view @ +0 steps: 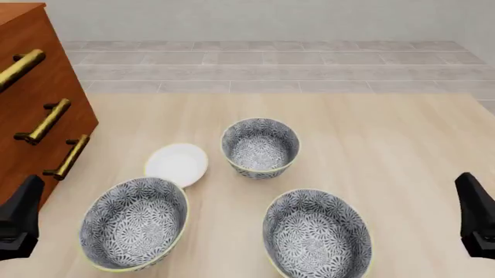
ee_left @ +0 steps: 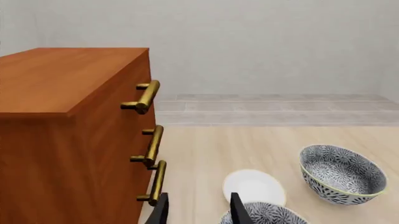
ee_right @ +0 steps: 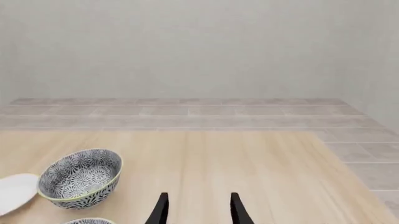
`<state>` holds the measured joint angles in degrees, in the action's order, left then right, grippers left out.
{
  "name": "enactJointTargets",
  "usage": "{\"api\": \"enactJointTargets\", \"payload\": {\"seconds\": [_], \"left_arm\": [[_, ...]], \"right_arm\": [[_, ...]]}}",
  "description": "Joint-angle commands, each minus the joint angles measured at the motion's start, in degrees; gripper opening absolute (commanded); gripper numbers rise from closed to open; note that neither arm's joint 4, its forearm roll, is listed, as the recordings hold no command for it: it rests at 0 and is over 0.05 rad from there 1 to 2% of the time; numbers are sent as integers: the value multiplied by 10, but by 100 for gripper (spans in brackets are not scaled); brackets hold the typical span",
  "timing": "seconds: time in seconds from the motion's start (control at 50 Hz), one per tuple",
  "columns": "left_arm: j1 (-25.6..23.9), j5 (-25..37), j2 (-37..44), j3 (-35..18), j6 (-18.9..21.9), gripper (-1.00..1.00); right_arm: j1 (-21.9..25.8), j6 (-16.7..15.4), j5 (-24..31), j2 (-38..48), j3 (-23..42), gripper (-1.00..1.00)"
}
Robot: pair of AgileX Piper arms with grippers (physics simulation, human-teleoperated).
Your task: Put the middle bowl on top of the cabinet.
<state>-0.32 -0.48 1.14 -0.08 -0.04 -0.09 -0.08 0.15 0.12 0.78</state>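
Observation:
The middle bowl (view: 135, 223), wide with a black-and-white floral pattern and a pale yellow rim, sits on the table at the near left, just in front of the white plate (view: 178, 163). In the left wrist view its rim (ee_left: 268, 214) shows beside my open left gripper (ee_left: 199, 212), which holds nothing. The reddish-brown cabinet (view: 31, 87) with brass handles stands at the far left, its flat top (ee_left: 56, 74) bare. My right gripper (ee_right: 198, 210) is also open and holds nothing. In the front view both grippers sit low at the near edge, left (view: 19, 223) and right (view: 476, 223).
A second wide patterned bowl (view: 316, 234) lies at the near right. A deeper bowl (view: 260, 147) of the same pattern stands farther back at the centre. The wooden tabletop ends at a tiled floor (view: 263, 63) beyond.

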Motion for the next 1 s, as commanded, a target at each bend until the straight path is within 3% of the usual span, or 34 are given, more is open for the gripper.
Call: {"api": "enactJointTargets", "payload": {"seconds": [0.02, 0.4, 0.46, 0.68, 0.78, 0.88, 1.0], "left_arm": [[1, 8, -8, -3, 0, 100], [-7, -2, 39, -14, 0, 100], [-12, -30, 110, -22, -3, 100], [-39, 5, 172, -60, -13, 100], [-35, 30, 175, -70, 13, 100], [-31, 18, 226, -68, 6, 100], [-39, 57, 222, -84, 14, 100]], "right_arm": [[-1, 1, -2, 4, -5, 100], [-3, 1, 1, 6, -7, 100], [0, 0, 3, 6, -7, 100], [-5, 2, 1, 6, -6, 100], [-6, 2, 1, 6, -6, 100], [-4, 1, 2, 6, -6, 100], [-5, -1, 4, 5, -6, 100]]}}
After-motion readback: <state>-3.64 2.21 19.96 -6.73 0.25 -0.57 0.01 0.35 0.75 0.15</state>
